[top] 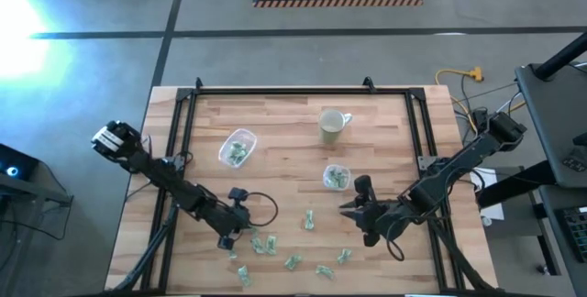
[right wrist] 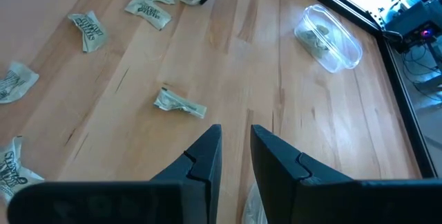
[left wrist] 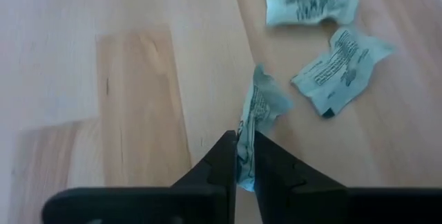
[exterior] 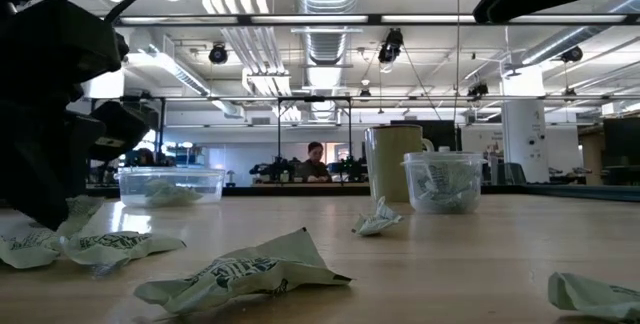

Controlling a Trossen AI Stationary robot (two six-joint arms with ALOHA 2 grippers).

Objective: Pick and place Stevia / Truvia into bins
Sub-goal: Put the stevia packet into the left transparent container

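Note:
Several crumpled green-and-white Stevia packets (top: 292, 262) lie loose on the wooden table near its front edge. My left gripper (top: 240, 233) is down among them at the front left, shut on one packet (left wrist: 261, 103). Two more packets (left wrist: 311, 6) (left wrist: 342, 68) lie just beyond it. My right gripper (right wrist: 235, 148) hovers at the front right, its fingers a little apart with nothing between them; one packet (right wrist: 179, 103) lies ahead of it. The wider bin (top: 237, 148) and the small cup bin (top: 337, 177) both stand on the table with packets inside. My left gripper pinches one end of the crumpled packet (left wrist: 246, 156) between its two fingers. The fingers slant down from the table's left side. The packet sticks out past the fingertips, and its free end (left wrist: 268, 98) appears to rest on the wood.
A pale mug (top: 332, 126) stands behind the small cup bin, toward the far edge. A black frame (top: 275, 93) runs around the table's far and side edges. Bare wood lies between the two bins and the packets.

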